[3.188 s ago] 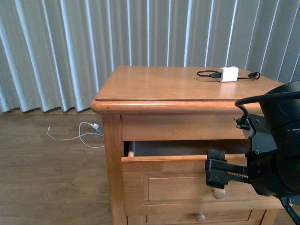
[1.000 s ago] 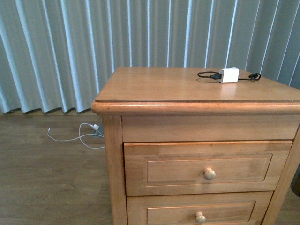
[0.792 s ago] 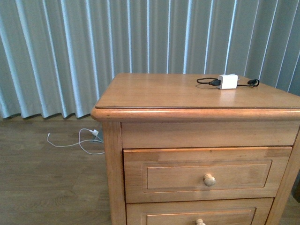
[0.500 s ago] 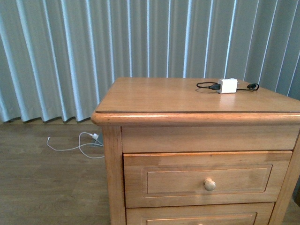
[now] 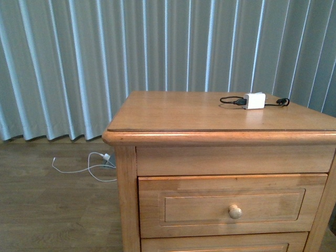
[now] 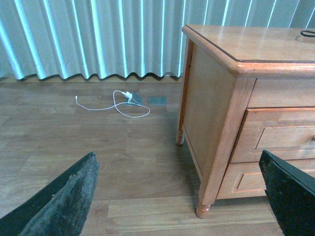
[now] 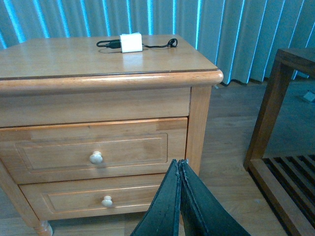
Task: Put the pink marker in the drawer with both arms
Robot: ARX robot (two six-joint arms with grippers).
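The drawer is the upper one of the light-brown nightstand, pushed fully in, with one pale round knob. The right wrist view also has the drawer, above a lower one. The pink marker is out of view. Neither arm appears in the front view. My left gripper is open, its two dark fingers spread wide over the wood floor beside the nightstand's left side, nothing between them. My right gripper is shut, empty, its fingers pressed together in front of the nightstand's right front corner.
A white charger block with a black cable lies on the nightstand top. A white cable is coiled on the floor by the grey curtain. A dark wooden frame stands right of the nightstand.
The drawer stood partly open with the right arm at its front 3.2 s ago; now it is pushed in and the arm is out of the front view. The nightstand sits lower in frame.
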